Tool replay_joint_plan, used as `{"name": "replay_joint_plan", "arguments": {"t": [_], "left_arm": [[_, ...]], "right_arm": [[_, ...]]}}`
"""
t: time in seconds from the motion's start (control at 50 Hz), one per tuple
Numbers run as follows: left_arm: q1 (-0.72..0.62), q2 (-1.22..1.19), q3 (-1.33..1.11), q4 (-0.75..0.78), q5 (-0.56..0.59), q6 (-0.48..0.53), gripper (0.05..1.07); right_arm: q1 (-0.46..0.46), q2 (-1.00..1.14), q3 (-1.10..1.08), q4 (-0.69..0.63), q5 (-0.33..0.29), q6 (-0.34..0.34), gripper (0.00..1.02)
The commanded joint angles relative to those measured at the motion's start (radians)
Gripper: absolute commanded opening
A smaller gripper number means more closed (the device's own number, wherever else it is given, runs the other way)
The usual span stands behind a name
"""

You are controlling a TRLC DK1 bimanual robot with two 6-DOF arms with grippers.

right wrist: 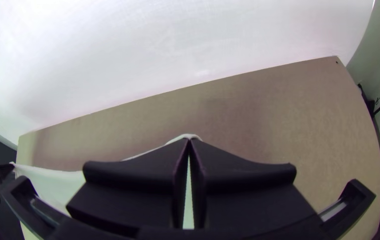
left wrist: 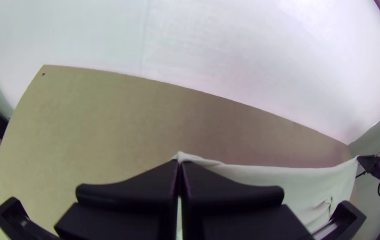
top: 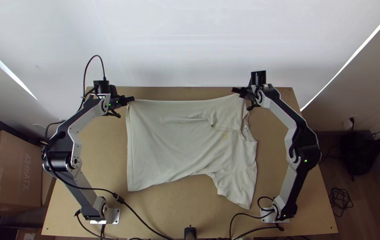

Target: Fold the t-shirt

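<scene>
A pale cream t-shirt (top: 172,142) lies sideways on the table, hem to the left, collar and sleeves to the right, one sleeve pointing to the near edge. At its far left corner my left gripper (top: 130,99) is shut on the hem end; the left wrist view has the left gripper (left wrist: 180,165) with a bit of cloth (left wrist: 194,158) at its tips. My right gripper (top: 236,90) is shut on the shirt's far edge near the collar and shoulder; in the right wrist view, the right gripper (right wrist: 189,141) pinches cloth (right wrist: 184,136). Between both, the far edge hangs slightly slack.
The wooden table (top: 190,202) shows around the shirt. A white wall (top: 176,40) rises behind its far edge. Black cables run along the near edge, and a small black object (top: 190,233) stands at the near middle.
</scene>
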State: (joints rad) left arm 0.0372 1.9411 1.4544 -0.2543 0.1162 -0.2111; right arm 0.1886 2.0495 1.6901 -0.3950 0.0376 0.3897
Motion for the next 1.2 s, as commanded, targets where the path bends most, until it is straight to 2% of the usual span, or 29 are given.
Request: {"name": "replay_joint_plan", "arguments": {"t": [0.0, 0.22, 0.44, 0.76, 0.96, 1.18], "left_arm": [[0.015, 0.013, 0.055, -0.053, 0.003, -0.047, 0.08], [0.015, -0.025, 0.095, -0.246, 0.042, -0.068, 0.08], [0.018, -0.163, -0.068, -0.229, 0.099, -0.071, 0.08], [0.01, -0.439, -0.358, -0.166, 0.151, -0.1, 0.08], [-0.022, -0.602, -0.568, -0.105, 0.151, -0.129, 0.08], [-0.037, -0.666, -0.706, -0.065, 0.143, -0.136, 0.08]], "right_arm": [[-0.017, 0.029, 0.086, -0.05, 0.013, 0.049, 0.02], [-0.032, 0.029, 0.151, -0.173, 0.012, 0.054, 0.02], [-0.034, -0.02, 0.103, -0.249, 0.012, 0.035, 0.02], [-0.029, -0.224, -0.179, -0.245, 0.013, 0.003, 0.02], [-0.028, -0.35, -0.374, -0.171, 0.013, 0.003, 0.02], [-0.025, -0.428, -0.537, -0.099, 0.013, 0.003, 0.02]]}}
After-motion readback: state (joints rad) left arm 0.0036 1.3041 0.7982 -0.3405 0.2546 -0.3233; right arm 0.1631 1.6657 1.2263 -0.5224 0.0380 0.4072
